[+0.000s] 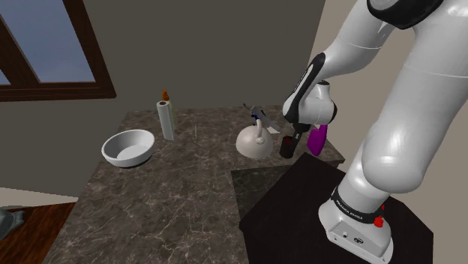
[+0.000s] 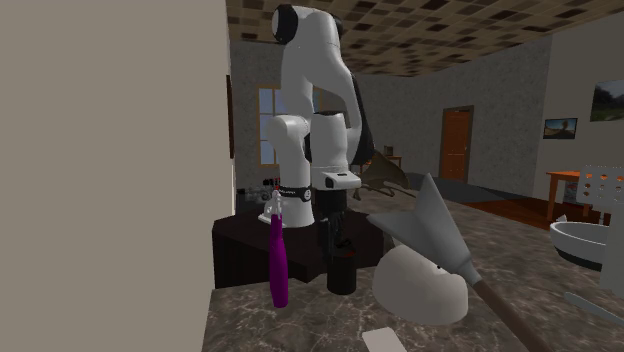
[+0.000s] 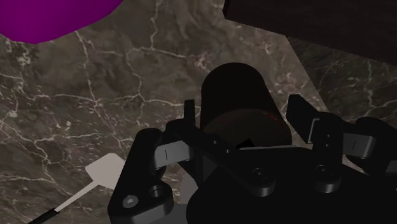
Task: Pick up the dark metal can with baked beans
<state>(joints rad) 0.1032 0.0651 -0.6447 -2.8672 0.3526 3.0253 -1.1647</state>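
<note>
Just beside the purple bottle (image 2: 279, 262), the dark can (image 3: 232, 86) is bracketed by the gripper (image 3: 243, 108), jaws parted and untouching, to be centred and closed evenly before any lift.

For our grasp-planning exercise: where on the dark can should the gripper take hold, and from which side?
Grip the dark can across its round side wall, coming straight down from above: it stands upright, and the purple bottle close beside it likely crowds a sideways approach. The gripper hangs over it, fingers open either side.
</note>
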